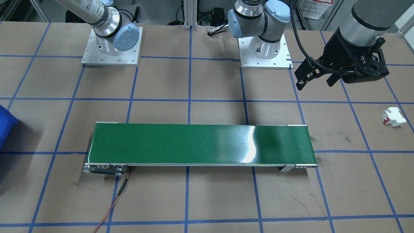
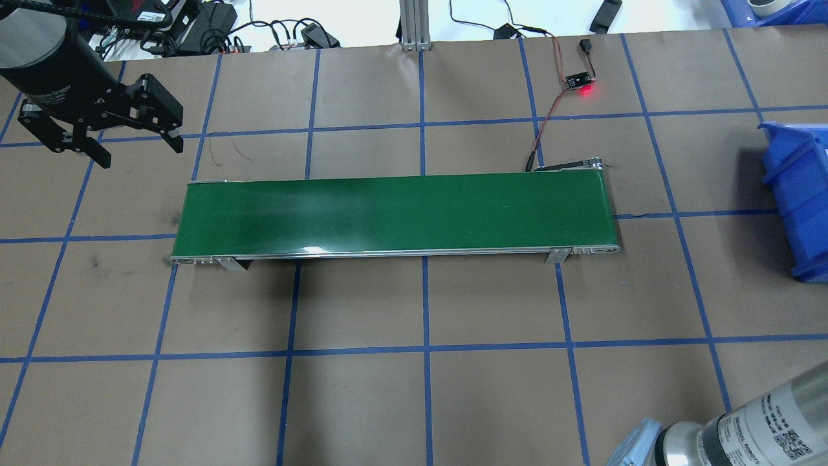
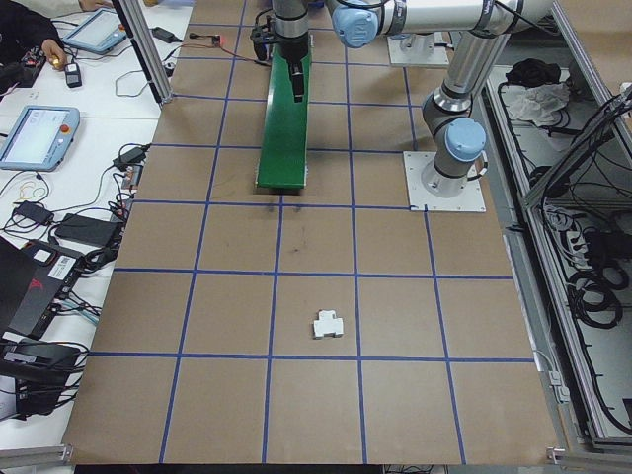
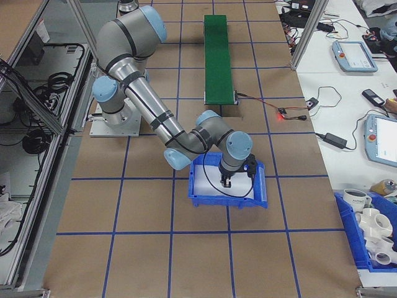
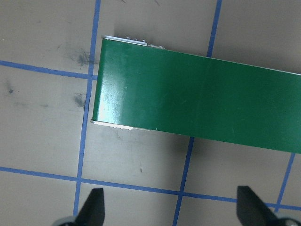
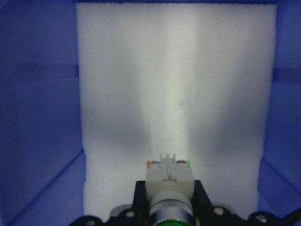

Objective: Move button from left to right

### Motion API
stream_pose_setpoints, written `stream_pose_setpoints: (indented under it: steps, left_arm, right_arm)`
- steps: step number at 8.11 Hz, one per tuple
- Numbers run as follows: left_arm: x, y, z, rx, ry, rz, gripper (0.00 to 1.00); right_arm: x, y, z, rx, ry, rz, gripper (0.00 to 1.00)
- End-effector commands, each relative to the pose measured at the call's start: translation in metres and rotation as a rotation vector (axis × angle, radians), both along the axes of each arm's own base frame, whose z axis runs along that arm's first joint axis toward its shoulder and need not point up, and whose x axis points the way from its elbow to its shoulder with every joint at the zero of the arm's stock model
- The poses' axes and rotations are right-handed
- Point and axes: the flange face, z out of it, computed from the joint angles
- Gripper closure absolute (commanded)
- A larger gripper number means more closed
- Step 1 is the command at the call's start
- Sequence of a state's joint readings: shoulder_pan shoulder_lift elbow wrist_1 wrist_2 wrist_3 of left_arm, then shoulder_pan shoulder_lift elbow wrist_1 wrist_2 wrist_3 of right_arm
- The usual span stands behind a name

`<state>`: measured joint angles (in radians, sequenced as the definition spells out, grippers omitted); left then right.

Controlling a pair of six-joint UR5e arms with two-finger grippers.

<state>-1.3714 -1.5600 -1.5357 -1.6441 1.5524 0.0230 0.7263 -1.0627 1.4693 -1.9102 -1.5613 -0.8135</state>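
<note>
Button (image 6: 170, 181) clamped between the black fingers (image 6: 141, 200) of the right gripper (image 4: 236, 179), white-grey body forward, green cap just showing at the bottom edge of the right wrist view, held above the white foam floor of the blue bin (image 4: 260, 197). Right gripper pointing straight down inside the bin, forearm sloping back up from the wrist to a raised elbow and on to the base plate; bin well beyond the right end of the green conveyor belt (image 4: 218, 53), on the brown table (image 4: 149, 211). Left gripper (image 2: 136, 145) hanging in the air above the belt's left end, fingers (image 5: 93, 207) spread wide apart with nothing between them, tips aimed straight down, wrist camera looking onto the belt's end and the blue tape grid. Left arm stretched out from its base plate (image 1: 264, 51), forearm reaching toward the belt's end. White breaker with a red switch (image 1: 392, 116) lying on the table farther out from the belt's left end than the left gripper, well apart from both. Red and black cable (image 2: 546, 120) leading off the belt's right end to a small board with a red light.
</note>
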Motion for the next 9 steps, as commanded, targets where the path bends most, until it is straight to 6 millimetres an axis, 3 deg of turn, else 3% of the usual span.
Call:
stream_pose_setpoints:
  steps: [1, 3, 4, 6, 7, 9]
  left_arm:
    - [0.0, 0.0, 0.0, -0.004, -0.001, 0.0, 0.0]
    - [0.0, -0.001, 0.0, -0.003, -0.001, 0.0, 0.0]
    - [0.0, -0.001, 0.0, -0.003, -0.001, 0.0, 0.0]
    - [0.0, 0.0, 0.0, -0.004, -0.001, 0.0, 0.0]
    - [0.0, 0.0, 0.0, -0.004, -0.001, 0.0, 0.0]
    - [0.0, -0.001, 0.0, -0.003, -0.001, 0.0, 0.0]
  right_arm:
    - [0.004, 0.001, -0.019, -0.018, -0.012, 0.023, 0.48]
    - [0.002, -0.002, -0.026, -0.032, 0.001, 0.046, 0.45]
    - [0.001, -0.001, -0.02, -0.039, 0.008, 0.051, 0.18]
    - [0.007, 0.004, 0.01, -0.056, 0.029, 0.044, 0.0]
    - [0.015, 0.011, 0.015, -0.027, -0.007, 0.034, 0.0]
    - [0.037, 0.025, 0.059, -0.013, -0.021, 0.039, 0.0]
